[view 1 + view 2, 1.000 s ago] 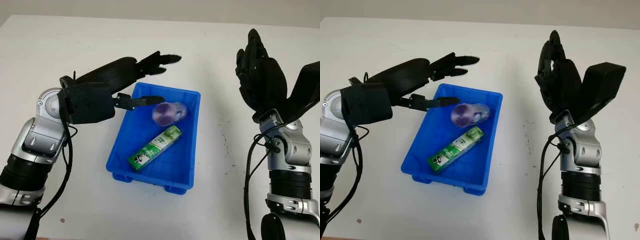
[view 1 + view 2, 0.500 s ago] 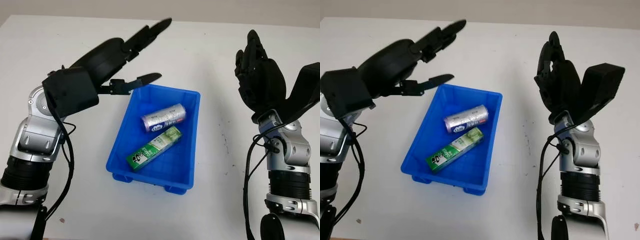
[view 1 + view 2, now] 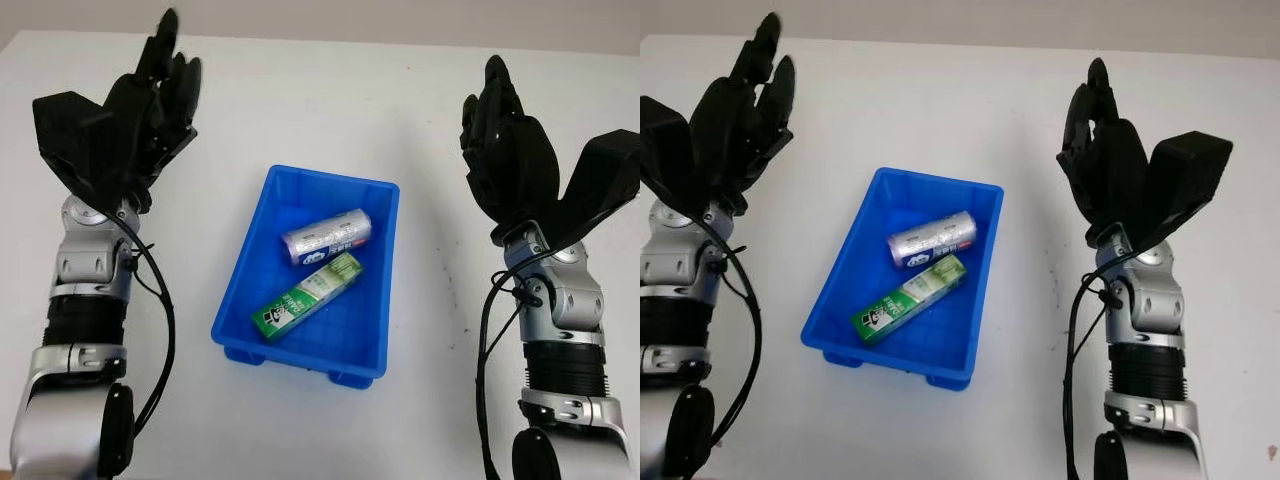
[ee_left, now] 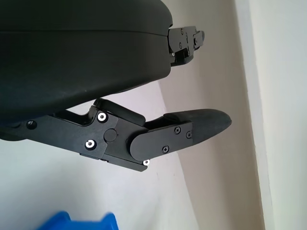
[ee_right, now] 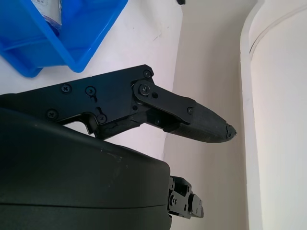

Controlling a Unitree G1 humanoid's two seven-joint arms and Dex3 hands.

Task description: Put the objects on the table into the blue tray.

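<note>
Inside blue tray (image 3: pixel 380 300), can (image 3: pixel 326 236) and green box (image 3: pixel 307 296) lie diagonally.

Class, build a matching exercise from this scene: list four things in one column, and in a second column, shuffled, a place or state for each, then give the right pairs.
Column 1
1. silver cylindrical can
2. green rectangular carton
3. left hand
4. right hand

Column 2
A. raised, open, on the blue plastic tray's left
B. in the tray, toward its far end
C. raised, open, on the tray's right
D. in the tray, nearer the robot

Pairs: 1-B, 2-D, 3-A, 4-C
</note>
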